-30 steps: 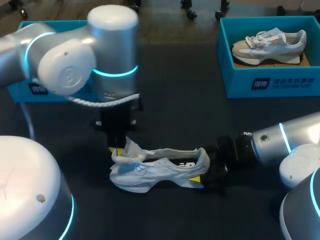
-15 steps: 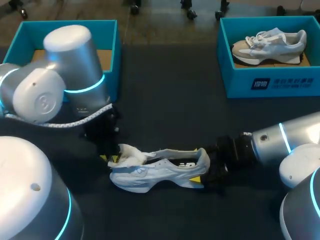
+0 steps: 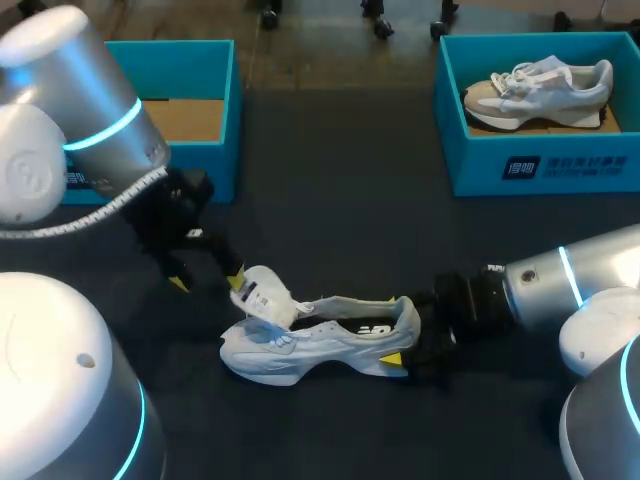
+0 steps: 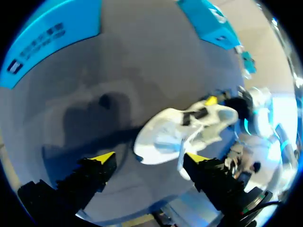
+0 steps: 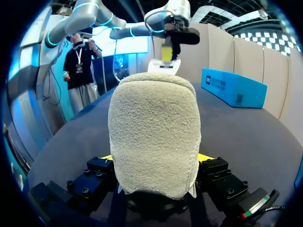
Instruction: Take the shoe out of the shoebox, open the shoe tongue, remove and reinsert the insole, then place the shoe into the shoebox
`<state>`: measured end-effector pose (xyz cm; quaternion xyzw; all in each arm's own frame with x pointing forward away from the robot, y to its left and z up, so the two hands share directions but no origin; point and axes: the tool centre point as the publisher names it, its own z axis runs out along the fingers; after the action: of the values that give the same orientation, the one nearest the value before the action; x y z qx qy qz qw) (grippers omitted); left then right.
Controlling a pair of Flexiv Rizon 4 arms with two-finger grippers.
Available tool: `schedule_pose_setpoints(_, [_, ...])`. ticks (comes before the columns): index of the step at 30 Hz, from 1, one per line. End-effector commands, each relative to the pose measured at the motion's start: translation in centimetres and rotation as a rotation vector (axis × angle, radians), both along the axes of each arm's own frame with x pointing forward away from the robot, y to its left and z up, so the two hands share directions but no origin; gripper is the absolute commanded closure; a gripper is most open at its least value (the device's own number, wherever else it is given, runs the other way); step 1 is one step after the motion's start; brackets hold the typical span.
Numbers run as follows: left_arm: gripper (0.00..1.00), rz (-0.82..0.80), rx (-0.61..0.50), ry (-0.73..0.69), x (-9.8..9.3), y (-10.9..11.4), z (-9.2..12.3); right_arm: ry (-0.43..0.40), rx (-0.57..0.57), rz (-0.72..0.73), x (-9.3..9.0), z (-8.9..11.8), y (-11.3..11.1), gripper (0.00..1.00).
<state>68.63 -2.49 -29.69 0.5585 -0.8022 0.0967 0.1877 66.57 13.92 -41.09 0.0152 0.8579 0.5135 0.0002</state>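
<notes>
A white sneaker (image 3: 320, 342) lies on its sole on the dark table, toe to the left, with its tongue (image 3: 262, 293) pulled up and folded forward. My left gripper (image 3: 207, 280) hangs open just left of the toe, one fingertip still against the edge of the tongue. In the left wrist view the sneaker (image 4: 184, 130) lies ahead of the open left gripper (image 4: 149, 158), and the space between the tips holds nothing. My right gripper (image 3: 405, 335) is shut on the heel. In the right wrist view the suede heel (image 5: 154, 137) fills the space between the fingers of the right gripper (image 5: 156, 158).
An open teal shoebox (image 3: 215, 60) with a bare cardboard floor stands at the back left, close behind my left arm. A second teal shoebox (image 3: 540, 160) at the back right holds another sneaker (image 3: 540, 88).
My left gripper has let go of the tongue, opened wide and drawn back to the left of the toe. The tongue stays raised. My right arm has not moved.
</notes>
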Motion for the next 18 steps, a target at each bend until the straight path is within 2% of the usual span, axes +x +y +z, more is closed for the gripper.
schedule_pose_setpoints(1, [0.0,-0.074,0.006,-0.03,0.2,-0.8,3.4,0.0,-0.005,0.0,0.0,0.1,0.1,1.0])
schedule_pose_setpoints(6, [0.0,-0.1,-0.001,-0.13,0.3,-3.1,5.9,0.0,-0.005,0.0,0.0,0.1,0.1,1.0])
schedule_pose_setpoints(8, [0.08,-0.113,0.002,-0.15,0.5,-4.0,6.7,0.0,-0.005,0.0,0.0,0.1,0.1,1.0])
schedule_pose_setpoints(9, [0.18,-0.133,0.007,-0.16,0.6,-4.5,7.2,0.0,-0.005,0.0,0.0,0.1,0.1,1.0])
schedule_pose_setpoints(11, [0.53,-0.183,0.003,-0.184,0.6,-5.4,8.1,0.0,-0.005,0.0,0.0,0.1,0.1,1.0])
schedule_pose_setpoints(12, [0.64,-0.254,-0.011,-0.172,0.6,-5.7,8.7,0.0,-0.005,0.0,0.0,0.1,0.1,1.0])
schedule_pose_setpoints(13, [1.0,-0.315,-0.034,-0.174,0.5,-5.8,9.2,0.0,-0.005,0.0,0.0,0.1,0.1,1.0])
schedule_pose_setpoints(18, [1.0,-0.608,-0.083,-0.236,-0.2,-6.5,11.3,0.0,-0.005,0.0,0.0,0.1,0.1,1.0])
